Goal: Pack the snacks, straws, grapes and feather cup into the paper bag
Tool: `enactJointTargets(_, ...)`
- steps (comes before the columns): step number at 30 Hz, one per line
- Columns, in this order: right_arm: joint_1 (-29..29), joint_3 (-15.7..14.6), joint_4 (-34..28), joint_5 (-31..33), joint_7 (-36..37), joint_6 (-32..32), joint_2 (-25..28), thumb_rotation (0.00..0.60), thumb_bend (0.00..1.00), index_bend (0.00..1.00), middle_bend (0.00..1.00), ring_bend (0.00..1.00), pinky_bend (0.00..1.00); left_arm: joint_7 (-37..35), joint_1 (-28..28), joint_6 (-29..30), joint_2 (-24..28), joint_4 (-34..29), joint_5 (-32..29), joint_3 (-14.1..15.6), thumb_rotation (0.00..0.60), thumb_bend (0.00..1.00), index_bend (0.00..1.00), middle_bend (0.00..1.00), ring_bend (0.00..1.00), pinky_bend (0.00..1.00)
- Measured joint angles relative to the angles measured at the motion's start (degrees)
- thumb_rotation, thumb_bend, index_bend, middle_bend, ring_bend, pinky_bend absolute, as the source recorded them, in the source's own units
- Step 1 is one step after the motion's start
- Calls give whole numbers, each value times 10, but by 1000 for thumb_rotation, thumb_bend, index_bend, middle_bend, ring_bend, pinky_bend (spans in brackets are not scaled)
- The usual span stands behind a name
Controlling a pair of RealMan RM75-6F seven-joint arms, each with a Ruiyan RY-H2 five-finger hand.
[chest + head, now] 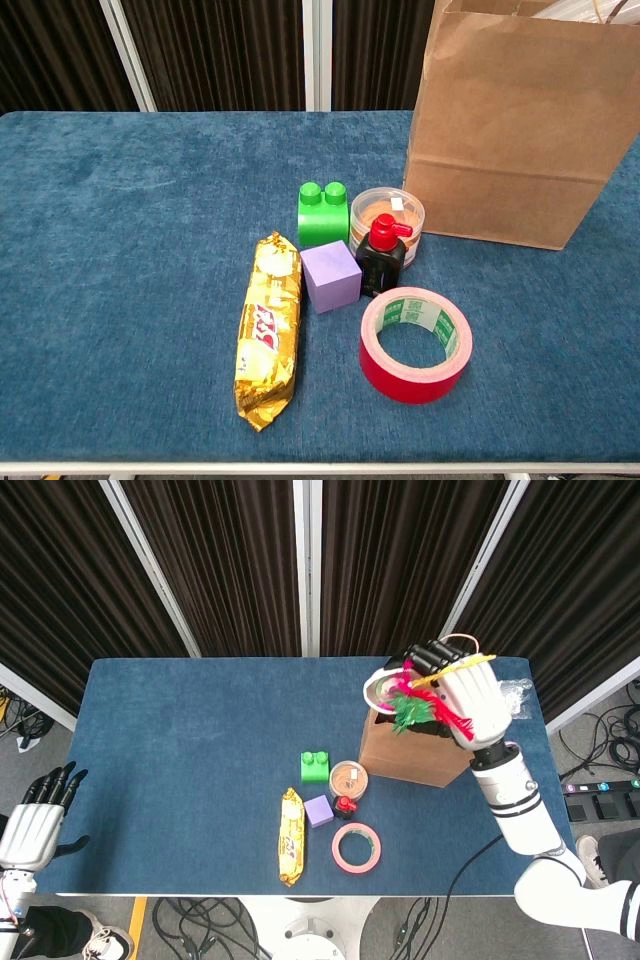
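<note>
My right hand (pixel 462 695) grips the white feather cup (pixel 400 692), tipped on its side with red, green and yellow feathers showing, high above the open brown paper bag (pixel 412 757). A bundle of clear straws (pixel 519 692) pokes out beyond the hand at the bag's top. The gold snack packet (pixel 291 836) (pixel 267 327) lies flat near the table's front edge. No grapes are visible. My left hand (pixel 35 821) hangs off the table's left front corner, fingers apart and holding nothing. The chest view shows the bag (pixel 520 130) but neither hand.
In front of the bag stand a green brick (pixel 323 213), a purple cube (pixel 331 276), a round lidded tub (pixel 388 214), a small black bottle with a red cap (pixel 381 257) and a red tape roll (pixel 415 342). The blue table (pixel 180 740) stretches bare to the left.
</note>
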Motion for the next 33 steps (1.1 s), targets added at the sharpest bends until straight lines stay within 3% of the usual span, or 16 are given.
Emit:
enactJointTargets(10, -11, -18, 80, 32, 7, -6, 6, 600, 185, 492, 457, 368, 506, -2, -1, -3, -2, 6, -1, 0, 600, 89, 103, 87, 0, 143)
enactJointTargets(19, -12, -62, 150, 41, 27, -39, -40, 600, 179, 492, 455, 368, 506, -1, -2, -7, -4, 9, -3, 1, 600, 89, 102, 87, 0, 143)
enactJointTargets(22, -6, -67, 156, 47, 39, -53, -53, 600, 125, 481, 441, 356, 492, -2, -2, -6, -2, 9, -5, -1, 600, 89, 102, 87, 0, 143)
enactJointTargets(25, -1, -68, 153, 51, 45, -70, -52, 600, 7, 353, 378, 249, 360, -4, -2, -6, 0, 8, -7, -2, 600, 90, 102, 87, 0, 143)
enactJointTargets(30, 8, -67, 138, 73, 34, -94, -35, 600, 0, 168, 242, 35, 70, -6, -2, -7, -1, 10, -7, -1, 600, 89, 103, 87, 0, 143)
enactJointTargets(33, 11, -66, 128, 92, 16, -101, -25, 600, 0, 104, 156, 0, 3, -8, -2, -6, -2, 11, -6, -1, 600, 89, 102, 87, 0, 143)
